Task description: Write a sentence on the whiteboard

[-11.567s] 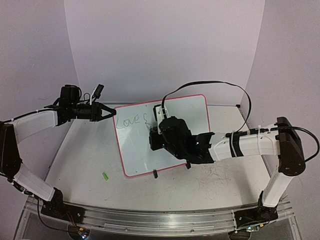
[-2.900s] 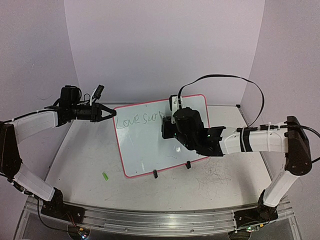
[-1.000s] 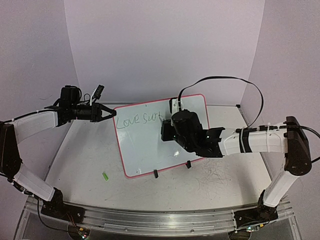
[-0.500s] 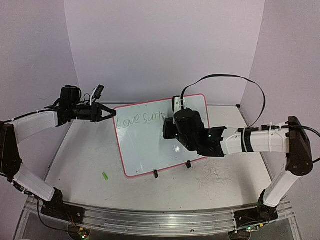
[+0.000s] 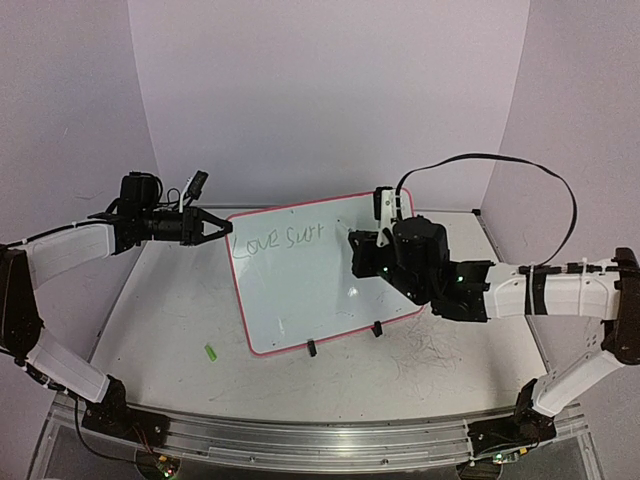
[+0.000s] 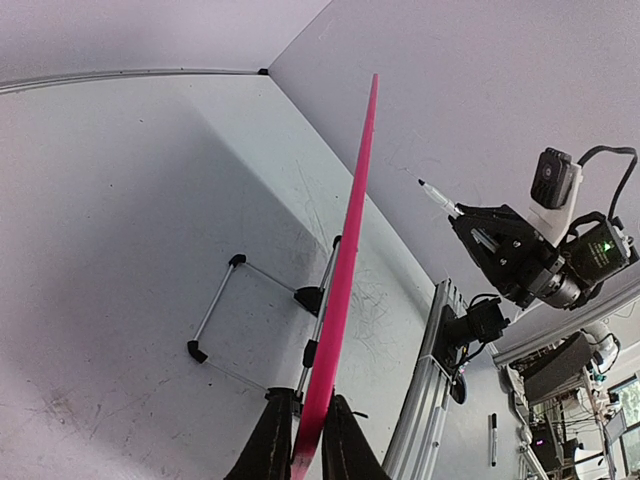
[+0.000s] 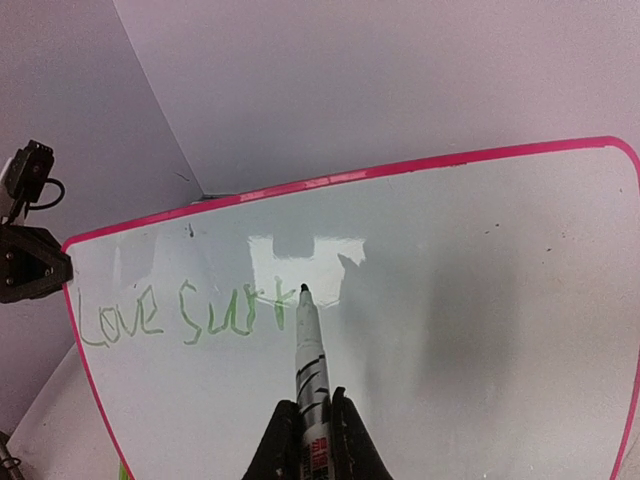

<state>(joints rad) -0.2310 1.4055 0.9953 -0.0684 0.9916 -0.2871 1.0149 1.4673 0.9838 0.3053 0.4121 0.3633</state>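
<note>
Table (image 5: 180,310): pale grey-white top, scuffed with dark scribble marks (image 5: 430,355) near your right arm. An aluminium rail (image 5: 300,440) runs along the near edge. Plain lilac walls (image 5: 330,100) close in the back and both sides.

The whiteboard (image 5: 300,290) stands tilted at mid-table on two black clip feet (image 5: 311,348), pink rim all round. Your left gripper (image 6: 305,415) is pinched narrow on the board's rim at its upper left corner; the left wrist view shows the board edge-on between the fingers.

Your right gripper (image 7: 305,405) is clamped on a marker (image 7: 308,350), tip pointing at the board. From the left wrist the tip appears to stand clear of the board face.

The sentence (image 7: 185,310): one green line, "Love" then a word beginning "Su", in the board's upper left; the marker tip is just right of its last letter.

A small green piece (image 5: 211,352) lies on the table, near the board's lower left corner.
</note>
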